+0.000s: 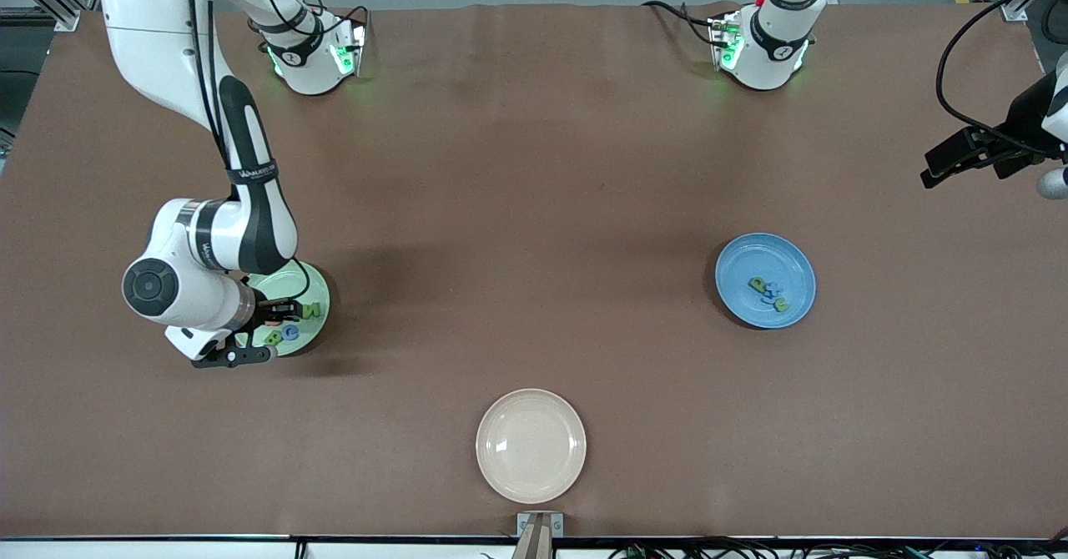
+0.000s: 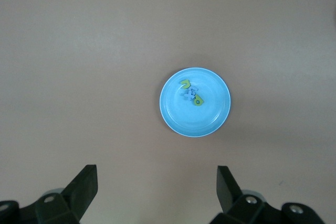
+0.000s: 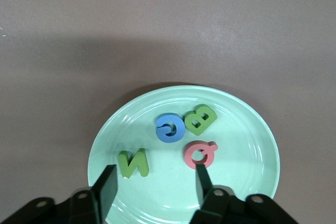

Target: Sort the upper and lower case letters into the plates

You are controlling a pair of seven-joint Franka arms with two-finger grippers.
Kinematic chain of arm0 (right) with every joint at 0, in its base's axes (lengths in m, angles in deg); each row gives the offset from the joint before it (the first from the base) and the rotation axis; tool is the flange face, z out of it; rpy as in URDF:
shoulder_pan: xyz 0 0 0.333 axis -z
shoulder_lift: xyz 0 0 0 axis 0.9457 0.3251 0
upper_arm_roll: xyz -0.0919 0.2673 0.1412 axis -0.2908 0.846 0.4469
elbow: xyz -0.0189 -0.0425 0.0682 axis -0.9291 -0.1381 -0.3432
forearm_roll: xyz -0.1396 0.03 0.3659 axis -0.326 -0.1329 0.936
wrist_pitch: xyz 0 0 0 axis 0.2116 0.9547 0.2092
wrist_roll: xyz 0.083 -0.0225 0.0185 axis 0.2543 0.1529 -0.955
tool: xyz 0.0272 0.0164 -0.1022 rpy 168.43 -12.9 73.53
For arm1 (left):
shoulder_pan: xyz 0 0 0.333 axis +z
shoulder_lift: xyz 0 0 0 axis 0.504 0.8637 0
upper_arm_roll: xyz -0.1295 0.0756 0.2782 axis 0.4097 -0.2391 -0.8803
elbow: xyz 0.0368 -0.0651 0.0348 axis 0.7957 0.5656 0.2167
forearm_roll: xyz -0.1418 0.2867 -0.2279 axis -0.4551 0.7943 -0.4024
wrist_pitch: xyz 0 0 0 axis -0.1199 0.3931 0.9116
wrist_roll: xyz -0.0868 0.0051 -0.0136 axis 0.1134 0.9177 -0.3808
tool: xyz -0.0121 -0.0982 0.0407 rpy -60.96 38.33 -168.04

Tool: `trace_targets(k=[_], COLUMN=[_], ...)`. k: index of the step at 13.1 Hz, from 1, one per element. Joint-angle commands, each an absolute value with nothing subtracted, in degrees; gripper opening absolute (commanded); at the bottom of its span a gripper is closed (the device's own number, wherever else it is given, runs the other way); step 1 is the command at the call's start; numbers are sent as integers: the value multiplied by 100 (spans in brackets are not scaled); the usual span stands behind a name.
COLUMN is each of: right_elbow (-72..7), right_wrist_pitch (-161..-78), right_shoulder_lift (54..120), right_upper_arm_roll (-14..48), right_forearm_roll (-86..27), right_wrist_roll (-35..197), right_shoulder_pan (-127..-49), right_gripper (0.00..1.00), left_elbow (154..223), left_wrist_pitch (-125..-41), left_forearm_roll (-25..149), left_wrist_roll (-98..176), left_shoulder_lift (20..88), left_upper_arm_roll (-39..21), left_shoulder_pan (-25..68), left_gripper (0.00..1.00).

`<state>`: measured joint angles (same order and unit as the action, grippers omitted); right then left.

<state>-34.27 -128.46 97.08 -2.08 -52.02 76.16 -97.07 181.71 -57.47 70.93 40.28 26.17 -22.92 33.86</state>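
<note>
Over the green plate [image 1: 313, 292], at the right arm's end of the brown table [image 1: 517, 208], the right gripper [image 3: 152, 184] hangs with fingers spread, empty. Q [image 3: 199, 153], B [image 3: 200, 119], G [image 3: 169, 128] and N [image 3: 133, 163] lie in that plate. Over the table's other end, the left gripper [image 2: 155, 187] waits high, fingers apart, well apart from the blue plate [image 1: 788, 259] holding four small letters [image 1: 769, 292]. A cream plate [image 1: 531, 444] sits nearest the camera.
</note>
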Motion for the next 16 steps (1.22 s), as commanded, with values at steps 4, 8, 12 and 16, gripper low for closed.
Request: trace_targets(k=[4,8,12,16], right_elbow=[-3505,-3470,-3251,-2496], right_wrist_pitch=[-12649,-12455,-11701,-10727], right_shoulder_lift=[8720,8122,7700,7532], right_upper_arm_roll=[-152,-213,-433,-399], right_forearm_roll=[-5138,-5199,-5322,-6094], right_wrist_roll=[7514,7558,7567,8057], right_shoulder_pan=[-9529,-9537,-9546,-9546], right_gripper=[80,84,89,99], left_elbow=[18234,18234,18207,18216], left_wrist_pitch=[-5845,-5845,-5853,-5880], left_forearm_roll=[7106,7106,7098,7098], left_wrist_roll=[3865,3865,3865,3865], left_shoulder_lift=[2630,2639,2665,2665], left_upper_arm_roll=[-2323,-2323,-2314,-2314], left_shoulder_pan=[3387,3378,3378,3378], left_gripper=[100,100,100,100])
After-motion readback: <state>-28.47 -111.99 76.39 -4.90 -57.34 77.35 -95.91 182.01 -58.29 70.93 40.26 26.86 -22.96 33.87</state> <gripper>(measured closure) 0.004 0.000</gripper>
